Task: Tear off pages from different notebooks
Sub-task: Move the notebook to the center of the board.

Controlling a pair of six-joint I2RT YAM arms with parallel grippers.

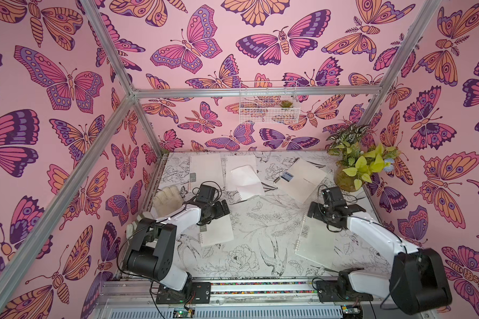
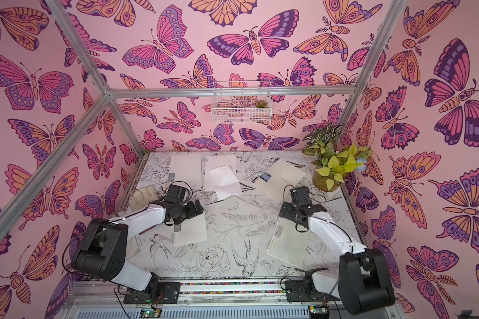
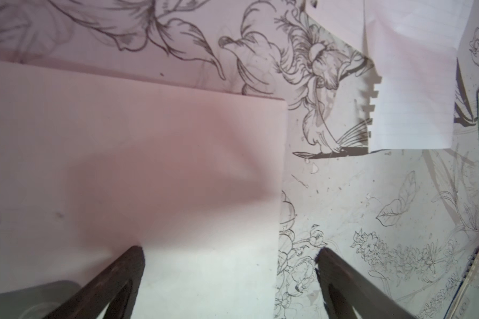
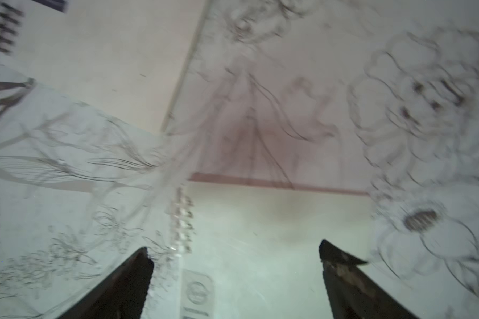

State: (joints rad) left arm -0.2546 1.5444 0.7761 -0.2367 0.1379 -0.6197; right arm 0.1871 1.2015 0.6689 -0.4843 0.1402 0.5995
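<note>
**Enclosure.** Butterfly wallpaper (image 1: pixel 67 82) on three sides, behind an aluminium frame (image 1: pixel 103 132).

**Tabletop** (image 1: pixel 260 221). Botanical line print; carried everything listed below.

**Potted plant** (image 1: pixel 354 163). Stood in the far right corner, near the CAMP notebook but apart from it.

**Wire basket** (image 1: pixel 267 102). Hung on the back wall, above the tabletop.

**CAMP notebook** (image 1: pixel 304 179). Lay far right, flat and askew. Its black spiral edge faced the left side, with the blue label beside the spiral.

**Near-right notebook** (image 1: pixel 314 243). Long axis ran near to far, slightly tilted, with the white rings toward the tabletop's centre. The right arm overhung its far end.

**Near-left notebook** (image 1: pixel 216 233). Long axis ran near to far, rings on its left edge. The left arm covered its far end.

**Far-left notebook** (image 1: pixel 206 168). Long axis ran near to far, with the label at its near left corner.

**Pages** (image 1: pixel 246 176). Loose sheets overlapped at far centre, between the far-left and CAMP notebooks. The top sheet was creased and tilted.

**Work glove** (image 1: pixel 168 203). Lay at the left edge, partly hidden by the left arm.

**Left fingers** (image 3: pixel 137 259). Spread wide and holding nothing. One was over the near-left notebook's cover, the other over bare tabletop.

**Right fingers** (image 4: pixel 130 281). Spread wide and holding nothing, above the near-right notebook with its ring edge just inside one finger. The view was blurred.
</note>
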